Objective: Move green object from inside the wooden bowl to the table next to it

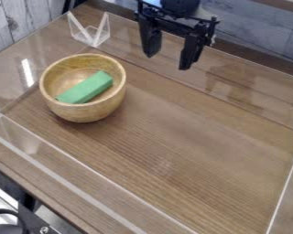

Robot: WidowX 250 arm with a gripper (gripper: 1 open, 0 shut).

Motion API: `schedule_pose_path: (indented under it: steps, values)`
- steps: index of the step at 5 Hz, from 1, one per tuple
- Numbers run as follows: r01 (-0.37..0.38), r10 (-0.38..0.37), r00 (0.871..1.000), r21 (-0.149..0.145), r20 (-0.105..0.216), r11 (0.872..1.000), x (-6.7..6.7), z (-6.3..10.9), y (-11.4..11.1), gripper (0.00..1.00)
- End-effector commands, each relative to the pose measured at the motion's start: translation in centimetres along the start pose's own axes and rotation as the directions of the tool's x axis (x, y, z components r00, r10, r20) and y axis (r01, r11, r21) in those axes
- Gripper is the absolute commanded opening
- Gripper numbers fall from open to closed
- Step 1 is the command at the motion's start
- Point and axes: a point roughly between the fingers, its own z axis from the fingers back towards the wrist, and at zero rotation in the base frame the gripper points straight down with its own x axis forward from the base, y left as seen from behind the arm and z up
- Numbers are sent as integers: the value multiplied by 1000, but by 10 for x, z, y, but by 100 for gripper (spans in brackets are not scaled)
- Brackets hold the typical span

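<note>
Green object (85,89) lies in the wooden bowl (63,108); gripper (168,53) jaws released above the table (198,137); no writing legible.

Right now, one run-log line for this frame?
claw: open, empty, raised | green block: inside wooden bowl | table: block not yet placed

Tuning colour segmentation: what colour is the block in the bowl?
Bright green block, plain, in the only camera view.
</note>
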Motion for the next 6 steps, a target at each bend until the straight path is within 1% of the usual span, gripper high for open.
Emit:
schedule_pose_path:
  steps: [1,2,3,4,5,6]
  values:
    - [1,-1,1000,-1,-3,1000,-6,-6,14,100]
    - [12,-12,1000,-1,2,1000,-16,-2,32,100]
    - [22,-23,999,7,27,1000,-27,3,58,100]
    - [5,-6,999,14,44,1000,-45,-11,92,100]
    - [-21,19,998,20,66,1000,-58,-31,117,100]
    - [-45,43,996,23,75,999,-52,-34,118,100]
